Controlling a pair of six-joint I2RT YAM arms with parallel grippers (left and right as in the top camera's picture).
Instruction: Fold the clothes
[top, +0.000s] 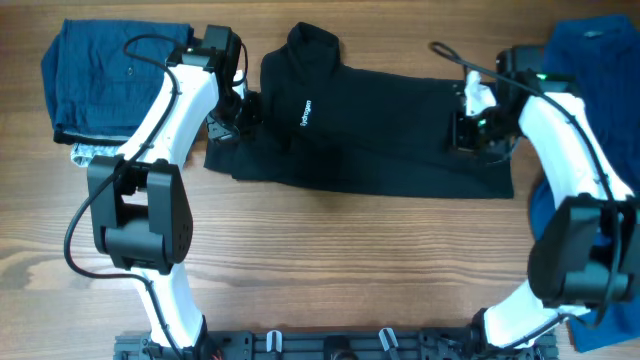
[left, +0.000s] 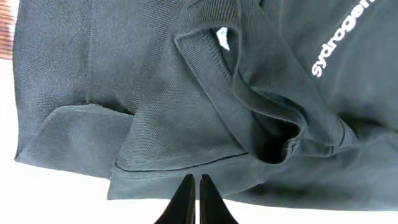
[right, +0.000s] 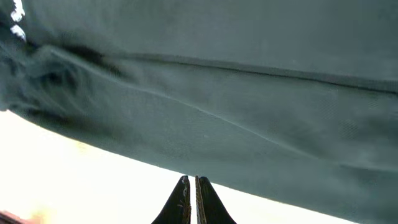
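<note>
The wooden table (top: 330, 260) carried a black polo shirt (top: 380, 140) spread flat across its middle, collar toward 9 o'clock. A bright blue shirt (top: 590, 50) lay at 3 o'clock, and a folded dark blue garment (top: 100, 80) at 10 o'clock. The left gripper (left: 193, 180) was pinched closed at the polo's 9 o'clock edge. The right gripper (right: 191, 180) was likewise closed at its 3 o'clock edge. White lettering (left: 342, 37) marked the chest.
</note>
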